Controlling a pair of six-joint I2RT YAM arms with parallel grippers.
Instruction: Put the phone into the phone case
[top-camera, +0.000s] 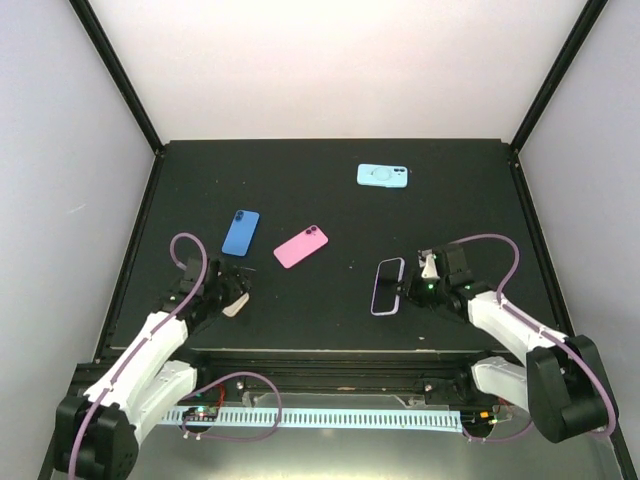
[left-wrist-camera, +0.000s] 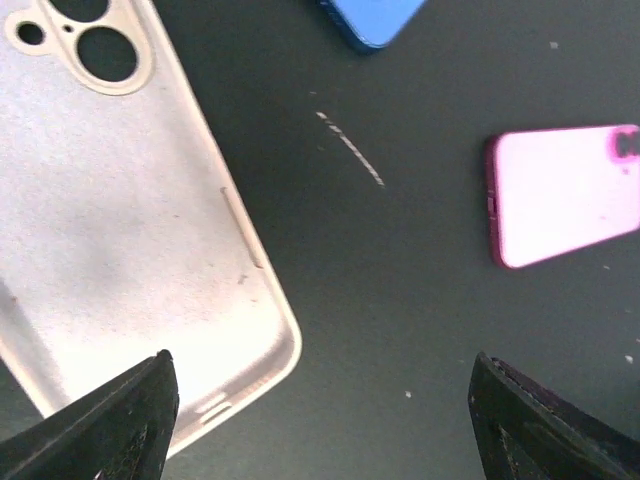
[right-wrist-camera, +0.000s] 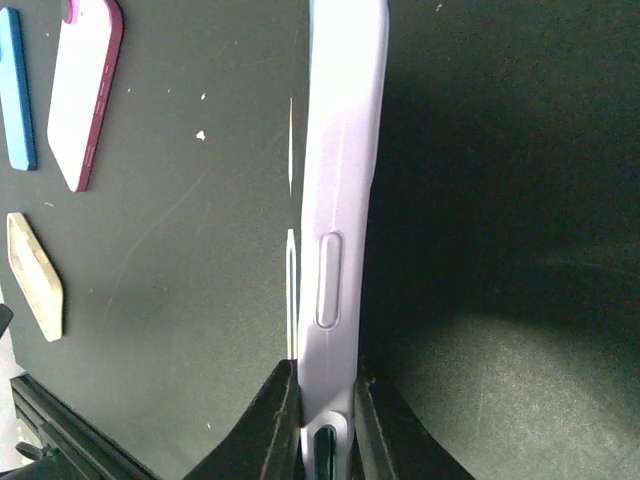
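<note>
My right gripper (right-wrist-camera: 325, 372) pinches the lavender matte phone case (right-wrist-camera: 340, 190) by its right long side, low over the black table (top-camera: 330, 200). My left gripper (left-wrist-camera: 320, 400) hangs with jaws spread over the cream open-faced phone case (left-wrist-camera: 120, 220). The flat pink phone (top-camera: 301, 246) and the flat blue phone (top-camera: 240, 232) lie loose, outside both cases.

1. Lavender phone case (top-camera: 388, 286): front right of the table, long axis pointing away from the arms, dark inside its pale rim. Side-on in the right wrist view, it shows a side button and a sliver of teal, with its right long side pinched in the right gripper (right-wrist-camera: 325, 410).
2. Cream phone case (left-wrist-camera: 130, 230): front left, lying flat and hollow side up, empty, camera cutouts showing.
3. Blue phone (top-camera: 240, 232) and pink phone (top-camera: 301, 246): just beside each other at centre left, backs up.
4. Pale blue case (top-camera: 382, 176): far side, ring mark up.
</note>
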